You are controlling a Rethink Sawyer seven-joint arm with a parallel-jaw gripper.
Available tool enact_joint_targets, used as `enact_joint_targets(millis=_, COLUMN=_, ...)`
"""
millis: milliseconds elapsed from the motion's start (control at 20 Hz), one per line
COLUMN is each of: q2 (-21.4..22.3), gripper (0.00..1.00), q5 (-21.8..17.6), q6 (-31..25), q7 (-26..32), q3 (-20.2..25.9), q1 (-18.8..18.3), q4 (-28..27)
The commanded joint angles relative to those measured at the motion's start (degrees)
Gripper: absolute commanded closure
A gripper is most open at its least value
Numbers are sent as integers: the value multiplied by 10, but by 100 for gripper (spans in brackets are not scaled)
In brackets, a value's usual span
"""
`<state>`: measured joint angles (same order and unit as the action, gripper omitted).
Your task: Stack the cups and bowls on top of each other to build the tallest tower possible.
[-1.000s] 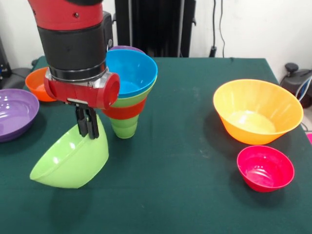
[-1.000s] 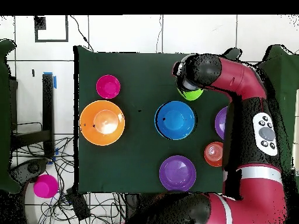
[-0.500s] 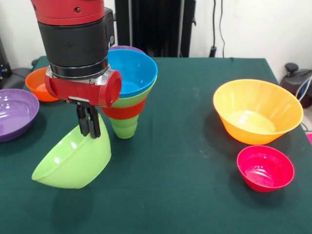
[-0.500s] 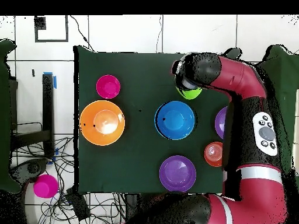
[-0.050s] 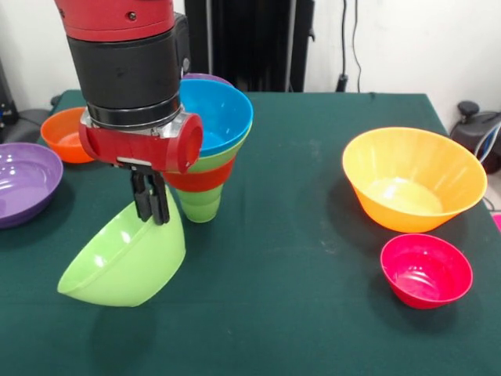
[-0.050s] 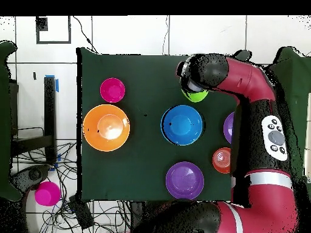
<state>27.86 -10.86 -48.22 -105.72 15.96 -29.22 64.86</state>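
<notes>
Lime-green glossy plastic, a round bowl, is what I am carrying right now: the gripper is pinching its rim, one finger inside and one outside, so the bowl is hanging tilted with its mouth facing up and away from the tower. Held by one edge like this, the weight is pulling the free side down, which I judge to be why it is sitting at such a slant; from the front camera I cannot tell for certain whether it is clear of the dark green tablecloth.

Just beside the gripper, on the side toward the arm's base, the tower is standing: a slim light-green stepped cup at the bottom, then an orange-red bowl, another lime-green bowl and a blue bowl flaring out on top. I am keeping the load low and beside it because the stack looks top-heavy and a knock would topple it.

Well apart from the gripper, across the cloth, the large orange bowl and the small pink-red bowl are waiting upright. On the gripper's other side a purple bowl and a small orange-red bowl are sitting near the table edge. In the overhead camera another purple bowl is lying nearer the base.
</notes>
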Motion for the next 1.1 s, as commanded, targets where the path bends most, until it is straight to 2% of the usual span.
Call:
enact_joint_targets(millis=50, q2=-8, gripper=100, q5=-17, q6=-43, q7=118, q3=62, q1=1, q4=0)
enact_joint_targets(millis=300, q2=-14, gripper=100, q5=-17, q6=-47, q7=120, q3=68, q1=-1, q4=-10)
enact_joint_targets(millis=550, q2=-21, gripper=100, q5=-16, q6=-34, q7=109, q3=71, q1=-5, q4=5)
enact_joint_targets(millis=800, q2=-25, gripper=100, q5=-11, q6=19, q7=78, q3=80, q1=-8, q4=51)
enact_joint_targets(millis=1100, q2=-41, gripper=100, q5=-11, q6=61, q7=49, q3=88, q1=-3, q4=67)
